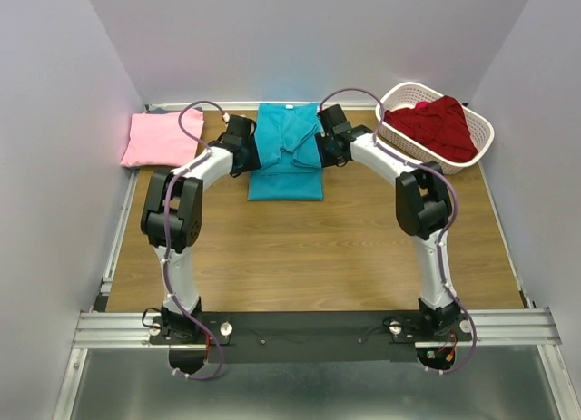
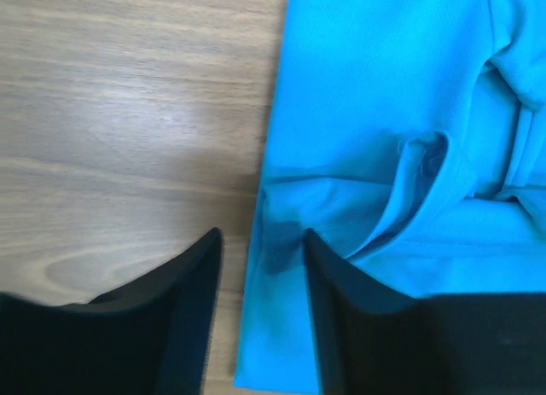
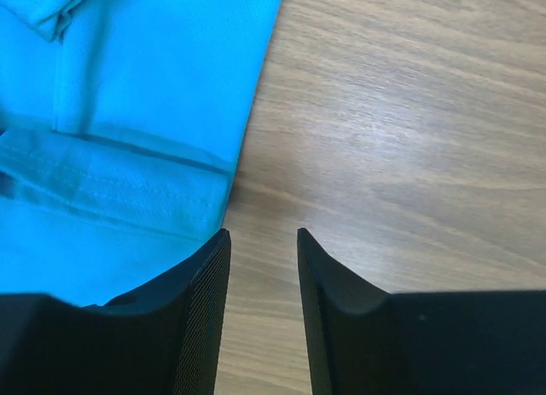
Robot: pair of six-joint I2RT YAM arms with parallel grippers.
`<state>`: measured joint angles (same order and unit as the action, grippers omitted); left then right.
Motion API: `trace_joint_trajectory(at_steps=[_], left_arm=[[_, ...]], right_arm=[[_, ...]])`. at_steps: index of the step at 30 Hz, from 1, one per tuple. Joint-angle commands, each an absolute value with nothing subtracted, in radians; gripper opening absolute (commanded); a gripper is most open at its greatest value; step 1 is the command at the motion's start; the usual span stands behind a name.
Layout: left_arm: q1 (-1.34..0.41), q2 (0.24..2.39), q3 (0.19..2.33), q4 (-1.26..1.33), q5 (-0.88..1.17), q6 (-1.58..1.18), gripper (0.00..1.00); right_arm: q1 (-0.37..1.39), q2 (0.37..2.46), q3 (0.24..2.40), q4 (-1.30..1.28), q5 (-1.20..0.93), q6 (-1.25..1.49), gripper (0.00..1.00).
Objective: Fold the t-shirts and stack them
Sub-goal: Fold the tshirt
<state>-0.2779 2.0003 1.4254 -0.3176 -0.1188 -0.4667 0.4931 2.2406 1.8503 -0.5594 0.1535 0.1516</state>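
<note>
From above, the teal t-shirt (image 1: 285,161) lies at the far middle of the table (image 1: 309,248), its sides turned in to a long rectangle with a loose ruck near the top. The pink t-shirt (image 1: 159,139) sits folded at the far left, and the dark red t-shirt (image 1: 434,125) is heaped unfolded in the white basket (image 1: 484,134) at the far right. The left gripper (image 1: 245,152) and right gripper (image 1: 325,141) flank the teal shirt's middle, one at each side edge. The step in hand appears to be folding the teal shirt, with the end-to-end fold not yet made. In the left wrist view, the two black fingers (image 2: 183,310) stand apart, straddling the shirt's left edge, which lies flat between them, unpinched. A puckered fold of cloth shows further in. In the right wrist view, that gripper's fingers (image 3: 200,318) are likewise parted and hold nothing, over bare wood just beside the shirt's right edge. The next move probably calls for each gripper to pinch its side edge or a corner, both layers together, then carry one end evenly over the other so the ruck does not spread. No brand, label or writing is legible in any view.
</note>
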Motion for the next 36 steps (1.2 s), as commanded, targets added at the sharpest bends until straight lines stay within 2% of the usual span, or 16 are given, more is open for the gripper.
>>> trace_joint_trajectory(at_steps=[1, 5, 8, 9, 10, 11, 14, 21, 26, 36], left_arm=[[-0.276, 1.850, 1.413, -0.324, -0.164, -0.483, 0.59], [-0.293, 1.741, 1.355, -0.330, -0.179, -0.521, 0.58], [-0.330, 1.675, 1.267, -0.305, -0.149, -0.554, 0.42], [-0.348, 1.666, 1.243, -0.293, -0.137, -0.561, 0.31], [-0.356, 1.654, 1.191, -0.278, -0.114, -0.580, 0.26], [-0.365, 1.652, 1.168, -0.243, -0.106, -0.589, 0.19], [-0.387, 1.692, 1.129, -0.215, -0.072, -0.594, 0.12], [-0.399, 1.815, 1.144, -0.181, -0.057, -0.583, 0.04], [-0.403, 1.848, 1.132, -0.187, -0.060, -0.586, 0.03], [-0.407, 1.873, 1.077, -0.225, -0.031, -0.588, 0.02]], right_arm=[[0.505, 2.136, 1.824, -0.534, 0.167, 0.078, 0.45], [0.526, 2.073, 1.781, -0.502, 0.048, 0.052, 0.44], [0.560, 2.062, 1.755, -0.469, -0.093, 0.035, 0.34], [0.563, 2.068, 1.755, -0.465, -0.118, 0.040, 0.30], [0.568, 2.074, 1.755, -0.453, -0.141, 0.051, 0.22], [0.574, 2.094, 1.755, -0.446, -0.181, 0.057, 0.19], [0.581, 2.124, 1.758, -0.416, -0.261, 0.078, 0.12], [0.595, 2.232, 1.804, -0.365, -0.319, 0.101, 0.10], [0.594, 2.296, 1.841, -0.365, -0.308, 0.078, 0.09], [0.555, 2.414, 1.995, -0.359, -0.053, 0.061, 0.09]])
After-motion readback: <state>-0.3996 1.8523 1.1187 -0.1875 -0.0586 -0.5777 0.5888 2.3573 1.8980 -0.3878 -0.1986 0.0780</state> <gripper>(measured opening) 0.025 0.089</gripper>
